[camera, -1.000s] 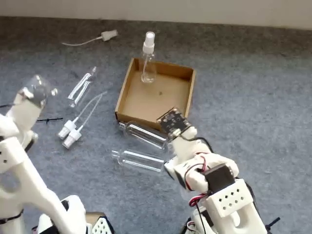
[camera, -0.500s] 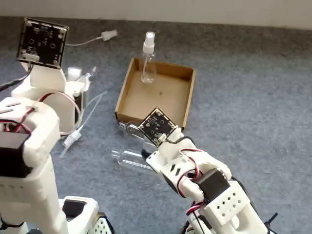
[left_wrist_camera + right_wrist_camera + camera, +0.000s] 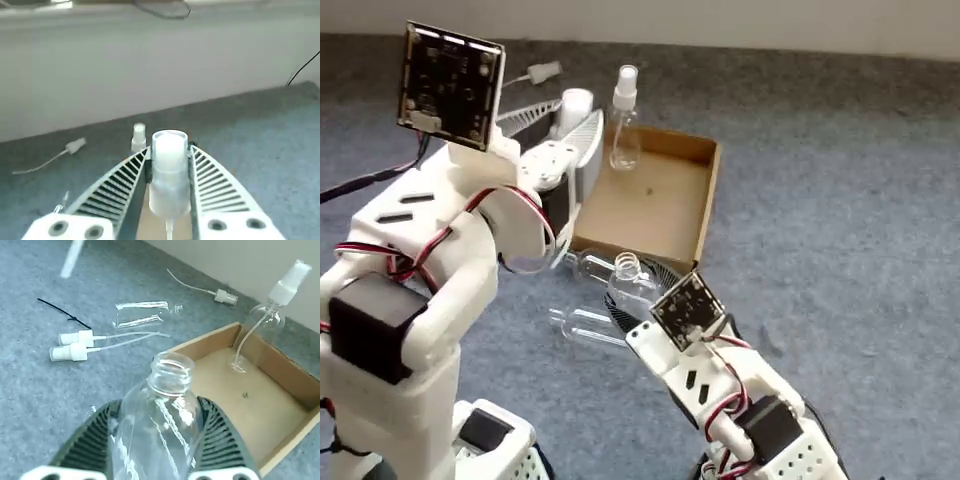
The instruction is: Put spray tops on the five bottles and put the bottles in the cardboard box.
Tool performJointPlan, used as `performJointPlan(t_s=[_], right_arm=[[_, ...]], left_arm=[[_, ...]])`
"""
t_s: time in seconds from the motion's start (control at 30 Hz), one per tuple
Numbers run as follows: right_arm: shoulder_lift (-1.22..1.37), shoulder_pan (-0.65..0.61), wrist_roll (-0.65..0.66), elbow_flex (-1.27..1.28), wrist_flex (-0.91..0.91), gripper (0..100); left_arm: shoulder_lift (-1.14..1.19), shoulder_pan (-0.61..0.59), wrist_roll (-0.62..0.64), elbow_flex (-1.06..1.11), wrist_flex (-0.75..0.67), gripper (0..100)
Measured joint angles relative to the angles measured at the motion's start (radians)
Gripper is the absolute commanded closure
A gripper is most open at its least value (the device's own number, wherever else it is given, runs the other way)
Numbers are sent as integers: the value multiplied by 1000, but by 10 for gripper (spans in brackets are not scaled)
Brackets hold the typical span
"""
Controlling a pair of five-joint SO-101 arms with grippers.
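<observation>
**High view.** The left gripper [image 3: 570, 112] is hanging raised over the left edge of the cardboard box [image 3: 707, 205] and is clenching one gripped spray top [image 3: 577, 99] between its fingers. The right gripper [image 3: 632, 292] is grasping one held bottle [image 3: 629, 270], open neck up, just in front of the box. One capped bottle [image 3: 623, 135] is standing upright in the box's far corner. One bare bottle [image 3: 592, 326] is lying on the carpet [image 3: 820, 200] beside the right arm. One far spray top [image 3: 542, 72] is lying beyond the box. The left arm is covering the carpet to the left of the box. A clear shape beside the held bottle is too indistinct to identify.

**Left wrist view.** The fingers are pressing on both sides of the gripped spray top, and its tube is running out of frame. Only the cap of the capped bottle is showing behind one finger.

**Right wrist view.** The fingers are closing on the held bottle, and its base is cut off. Three bottles are showing here, including one side bottle [image 3: 142, 314] lying on the carpet. Two paired spray tops [image 3: 75, 337] are lying side by side, tubes attached, near a black tie [image 3: 60, 312].
</observation>
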Motion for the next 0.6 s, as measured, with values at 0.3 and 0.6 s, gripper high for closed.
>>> performJointPlan(t_s=[0.3, 0.6], right_arm=[[-129, 29, -2, 14, -8, 995], [-135, 34, -2, 14, -8, 995]], left_arm=[[0, 181, -8, 38, -173, 923], [-18, 233, -38, 184, -345, 923]])
